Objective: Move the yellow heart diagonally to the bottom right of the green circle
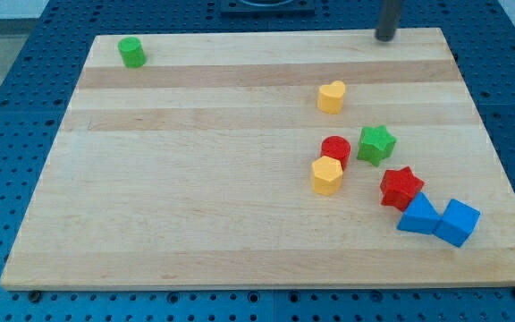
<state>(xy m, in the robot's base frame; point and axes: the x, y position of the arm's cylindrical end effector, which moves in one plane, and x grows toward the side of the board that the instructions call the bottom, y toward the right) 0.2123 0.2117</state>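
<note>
The yellow heart [331, 97] lies on the wooden board [195, 179] in the upper right part. The green circle [132, 52] sits at the board's top left corner, far to the left of the heart. My tip [385, 38] is at the board's top edge, up and to the right of the yellow heart, touching no block.
A red circle [335, 149] touches a yellow hexagon [326, 175] below it. A green star [376, 144] is just right of them. A red star [401, 187], a blue triangle [417, 216] and a blue cube [458, 222] cluster at the lower right.
</note>
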